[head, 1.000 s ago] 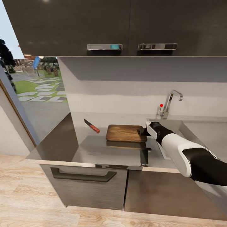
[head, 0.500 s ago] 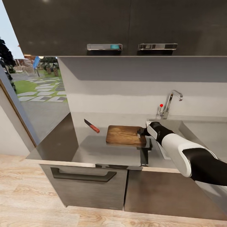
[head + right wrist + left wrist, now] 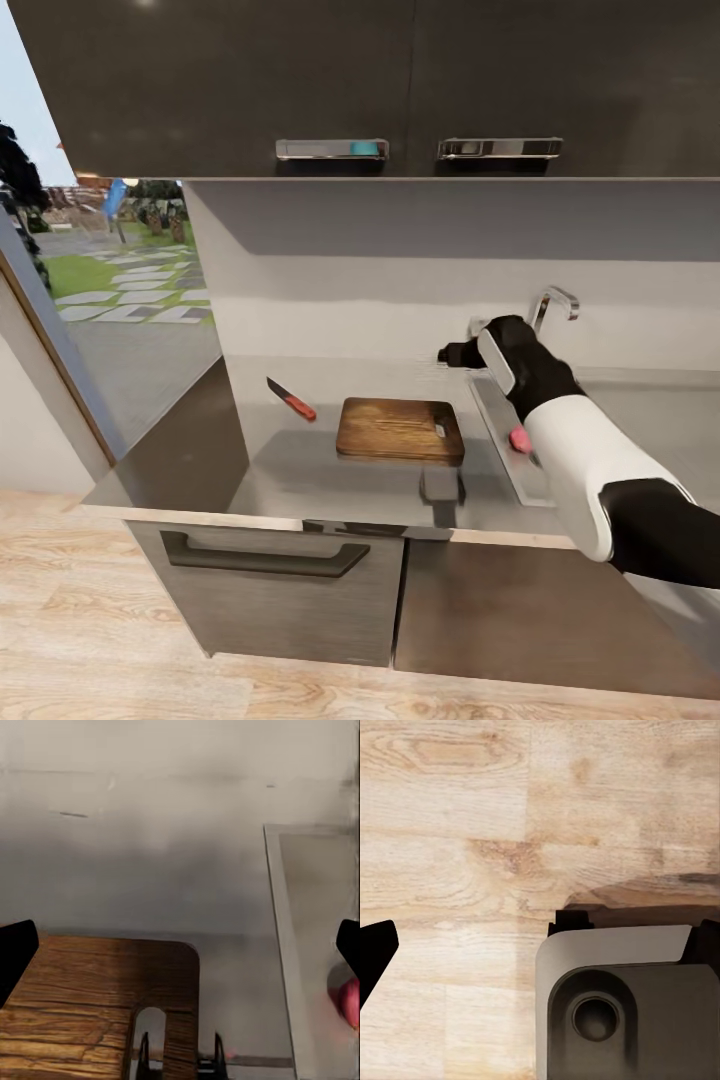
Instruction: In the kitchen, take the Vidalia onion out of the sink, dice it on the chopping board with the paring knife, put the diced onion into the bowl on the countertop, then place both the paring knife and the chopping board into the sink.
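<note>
The brown chopping board lies flat on the dark countertop, its slot handle toward the sink. The red-handled paring knife rests on the countertop left of the board. A pinkish Vidalia onion sits in the sink, partly behind my right forearm. My right gripper hangs open and empty above the sink's left rim, behind the board's handle end. My left gripper is open over the wooden floor. The bowl is out of view.
The chrome tap rises just behind my right wrist. Dark upper cabinets with chrome handles overhang the counter. A drawer with a dark handle sits below the front edge. A large window bounds the counter's left end.
The board, held tilted above the counter a second ago, now lies flat. My right gripper has let go of its handle end and risen back toward the wall, uncovering the onion in the sink.
</note>
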Motion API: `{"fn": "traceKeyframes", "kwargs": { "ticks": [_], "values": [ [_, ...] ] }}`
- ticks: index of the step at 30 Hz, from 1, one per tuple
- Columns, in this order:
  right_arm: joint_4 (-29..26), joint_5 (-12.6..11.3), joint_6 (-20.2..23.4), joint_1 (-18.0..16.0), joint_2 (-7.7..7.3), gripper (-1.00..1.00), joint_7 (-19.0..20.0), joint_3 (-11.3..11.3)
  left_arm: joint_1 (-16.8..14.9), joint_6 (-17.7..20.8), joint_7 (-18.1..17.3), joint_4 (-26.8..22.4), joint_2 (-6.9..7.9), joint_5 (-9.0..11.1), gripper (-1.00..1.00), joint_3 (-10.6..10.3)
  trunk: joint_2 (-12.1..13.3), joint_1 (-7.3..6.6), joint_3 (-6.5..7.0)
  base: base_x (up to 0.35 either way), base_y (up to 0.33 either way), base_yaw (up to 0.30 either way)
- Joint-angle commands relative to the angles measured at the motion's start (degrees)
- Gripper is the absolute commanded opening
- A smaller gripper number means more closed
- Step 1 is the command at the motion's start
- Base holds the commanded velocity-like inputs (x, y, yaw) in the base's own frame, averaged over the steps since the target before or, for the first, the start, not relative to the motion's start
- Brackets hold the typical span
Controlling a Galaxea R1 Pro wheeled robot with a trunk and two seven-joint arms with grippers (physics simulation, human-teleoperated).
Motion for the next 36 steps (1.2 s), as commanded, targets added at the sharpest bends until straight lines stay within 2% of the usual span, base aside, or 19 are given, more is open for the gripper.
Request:
{"fn": "traceKeyframes", "kwargs": {
  "ticks": [1,6,11,15,17,18,21,23,24,27,30,36],
  "values": [
    [-1.12,-0.63,0.90,-0.03,-0.10,1.00,-0.79,0.23,0.02,-0.06,0.01,-0.07,0.00,-0.01,1.00,0.05,-0.03,0.00,-0.05,0.000,0.000,0.000],
    [-2.66,-0.60,1.78,0.09,-0.20,1.00,-1.17,0.24,0.02,-0.08,0.01,-0.07,0.00,-0.01,1.00,0.02,-0.03,0.00,-0.05,0.000,0.000,0.000],
    [-5.28,-0.64,1.64,3.26,-0.27,1.00,-1.37,0.24,0.02,-0.07,0.01,-0.07,0.00,0.00,1.00,0.04,-0.03,0.00,-0.05,0.000,0.000,0.000],
    [-14.49,-0.63,1.71,9.35,-0.56,1.00,-1.52,0.24,0.02,-0.07,0.01,-0.07,0.00,-0.01,1.00,0.05,-0.03,0.00,-0.05,0.000,0.000,0.000],
    [-26.12,-0.63,1.92,17.01,-0.70,1.00,-2.74,0.24,0.02,-0.08,0.01,-0.07,0.00,-0.01,1.00,0.02,-0.03,0.00,-0.05,0.000,0.000,0.000],
    [-28.11,-0.63,1.94,18.40,-0.71,1.00,-3.11,0.24,0.02,-0.09,0.01,-0.07,0.00,-0.01,1.00,0.02,-0.03,0.00,-0.05,0.000,0.000,0.000],
    [-39.93,-0.64,2.11,26.29,-0.73,1.00,-5.49,0.16,0.02,-0.05,0.01,-0.07,0.00,0.01,1.00,0.04,-0.03,0.00,-0.05,0.000,0.000,0.000],
    [-43.29,-0.65,2.15,28.58,-0.74,1.00,-5.92,0.09,0.02,-0.04,0.01,-0.07,0.00,0.03,1.00,0.02,-0.03,0.00,-0.05,0.000,0.000,0.000],
    [-47.47,-0.65,2.18,31.59,-0.74,1.00,-6.30,0.04,0.02,-0.05,0.01,-0.07,0.00,0.01,1.00,0.01,-0.03,0.00,-0.05,0.000,0.000,0.000],
    [-53.38,-0.65,2.15,35.91,-0.74,1.00,-6.59,-0.03,0.02,-0.03,0.01,-0.07,0.00,0.00,1.00,0.01,-0.03,0.00,-0.05,0.000,0.000,0.000],
    [-55.38,-0.65,2.13,37.66,-0.74,1.00,-6.66,-0.09,0.02,-0.03,0.01,-0.07,0.00,0.01,1.00,0.02,-0.03,0.00,-0.05,-0.023,0.000,0.000],
    [-56.01,-0.65,2.07,38.22,-0.67,1.00,-6.69,-0.11,0.02,-0.04,0.01,-0.07,0.00,0.04,1.00,0.03,-0.03,0.00,-0.05,-0.233,0.000,0.000]
  ]
}}
